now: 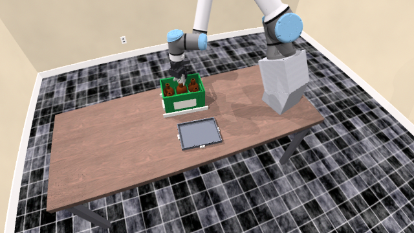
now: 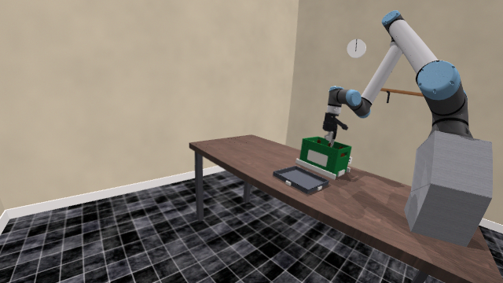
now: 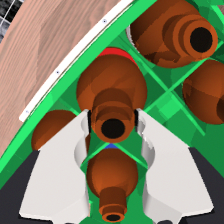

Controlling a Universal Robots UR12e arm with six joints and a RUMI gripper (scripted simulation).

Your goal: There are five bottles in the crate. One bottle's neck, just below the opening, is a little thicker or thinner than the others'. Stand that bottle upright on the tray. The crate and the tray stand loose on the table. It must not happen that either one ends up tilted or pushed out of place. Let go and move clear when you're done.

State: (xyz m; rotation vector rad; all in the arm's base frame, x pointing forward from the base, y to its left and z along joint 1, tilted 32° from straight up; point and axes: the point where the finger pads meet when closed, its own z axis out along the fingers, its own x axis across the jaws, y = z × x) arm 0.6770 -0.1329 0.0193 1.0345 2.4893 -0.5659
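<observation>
The green crate (image 1: 167,105) (image 2: 332,163) (image 3: 75,71) holds five brown bottles. My gripper (image 1: 182,81) (image 2: 331,142) (image 3: 112,111) points down into the crate and is shut on the neck of the middle bottle (image 1: 181,89) (image 3: 111,82), one jaw on each side just below its opening. That bottle stands in its cell by the crate's long wall. The wrist view shows the others: one at the top right (image 3: 162,37), one at the right edge (image 3: 207,95), one at the lower left (image 3: 51,131), one at the bottom (image 3: 111,175). The grey tray (image 1: 198,134) (image 2: 300,178) holds nothing.
A white strip (image 1: 185,112) (image 2: 315,168) (image 3: 57,75) runs along the crate's long side facing the tray. The crate walls and dividers surround the bottles closely. The tray lies a short way in front of the crate. The arm's grey pedestal (image 1: 279,77) (image 2: 452,189) stands at one end of the table.
</observation>
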